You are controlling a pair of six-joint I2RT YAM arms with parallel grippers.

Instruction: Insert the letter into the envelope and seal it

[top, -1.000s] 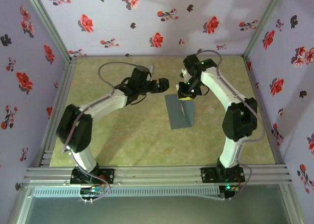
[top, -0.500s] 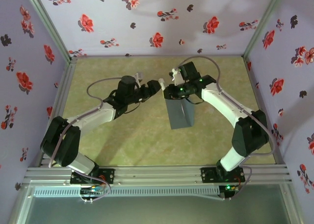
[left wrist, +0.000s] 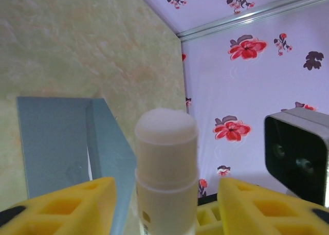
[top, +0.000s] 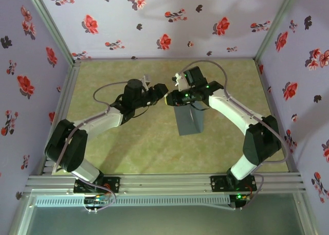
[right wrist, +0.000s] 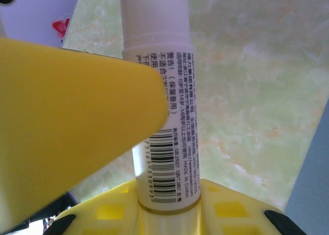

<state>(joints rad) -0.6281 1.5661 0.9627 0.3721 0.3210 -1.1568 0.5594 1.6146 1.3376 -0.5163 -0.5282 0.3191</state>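
The slate-grey envelope [top: 187, 121] lies flat mid-table; it also shows in the left wrist view as a grey envelope [left wrist: 56, 137] with a raised fold. The letter is hidden. Just above the envelope's far end my two grippers meet tip to tip. My right gripper [top: 173, 97] is shut on the barcoded body of a white glue stick [right wrist: 167, 65]. My left gripper [top: 163, 90] is open around the cap end of the stick [left wrist: 165, 142], with a gap between the cap and each yellow finger [left wrist: 77, 204].
The green marbled table [top: 128, 147] is fenced by floral walls [top: 154, 24] and aluminium rails [top: 164, 183] along the near edge. The right wrist's camera housing [left wrist: 298, 152] sits close to my left fingers. Cables loop above both wrists.
My right gripper swung left from over the envelope's far end, bringing the stick to the left gripper. The left jaws have narrowed around the cap.
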